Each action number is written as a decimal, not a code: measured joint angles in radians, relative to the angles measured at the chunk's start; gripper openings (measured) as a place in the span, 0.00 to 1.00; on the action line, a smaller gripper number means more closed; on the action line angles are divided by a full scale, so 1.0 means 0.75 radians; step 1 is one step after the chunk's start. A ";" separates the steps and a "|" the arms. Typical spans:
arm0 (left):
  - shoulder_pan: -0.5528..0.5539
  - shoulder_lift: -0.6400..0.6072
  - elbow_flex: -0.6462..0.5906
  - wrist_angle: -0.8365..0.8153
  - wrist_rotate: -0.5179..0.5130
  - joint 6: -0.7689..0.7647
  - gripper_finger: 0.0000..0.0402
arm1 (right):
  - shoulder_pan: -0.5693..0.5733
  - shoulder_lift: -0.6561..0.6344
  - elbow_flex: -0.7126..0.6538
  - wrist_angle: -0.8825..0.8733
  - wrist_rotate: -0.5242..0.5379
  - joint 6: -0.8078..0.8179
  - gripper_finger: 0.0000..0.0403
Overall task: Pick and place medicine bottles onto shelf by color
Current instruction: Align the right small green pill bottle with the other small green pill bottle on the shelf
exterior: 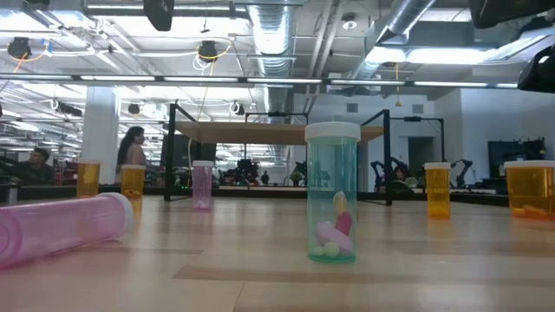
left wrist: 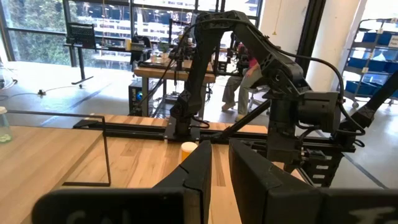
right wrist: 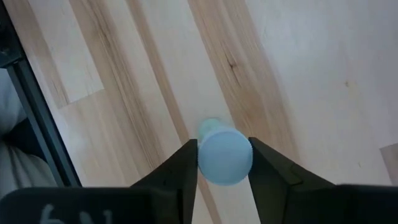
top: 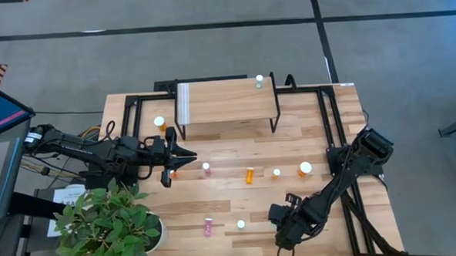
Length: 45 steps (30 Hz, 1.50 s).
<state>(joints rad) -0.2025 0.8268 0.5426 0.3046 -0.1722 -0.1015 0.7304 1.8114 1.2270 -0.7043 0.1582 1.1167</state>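
Observation:
My right gripper points steeply down near the table's front right, shut on a pale green medicine bottle that the high view hides under the gripper. The shelf stands at the far middle with one green bottle upright on its right far corner. Other bottles stand or lie on the table: orange, pink, green. My left gripper hovers shut and level in front of the shelf's left leg, holding nothing. My right gripper pinches the green bottle's pale cap between its two fingers, one on each side of the cap. The fingers come from above, pointing down. The bottle stands upright with its base on the table.
A potted plant stands at the near left corner. A pink bottle lies on its side near the front, and an orange one lies mid-table. Black frame rails run along the table's far and right sides.

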 joint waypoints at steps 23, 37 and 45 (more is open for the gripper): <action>0.000 0.000 0.000 0.000 0.001 -0.008 0.11 | -0.321 -0.055 0.550 -0.642 0.230 -0.537 0.35; 0.000 0.000 0.000 -0.014 0.001 -0.010 0.11 | -0.905 -0.055 0.952 -0.876 0.243 -1.077 0.35; 0.000 -0.001 0.000 -0.025 0.001 0.001 0.11 | -1.249 -0.133 0.947 -0.885 0.089 -1.191 0.34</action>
<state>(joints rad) -0.2026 0.8265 0.5426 0.2856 -0.1715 -0.1005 -0.2061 1.7120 1.9371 -1.3683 0.2249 0.2238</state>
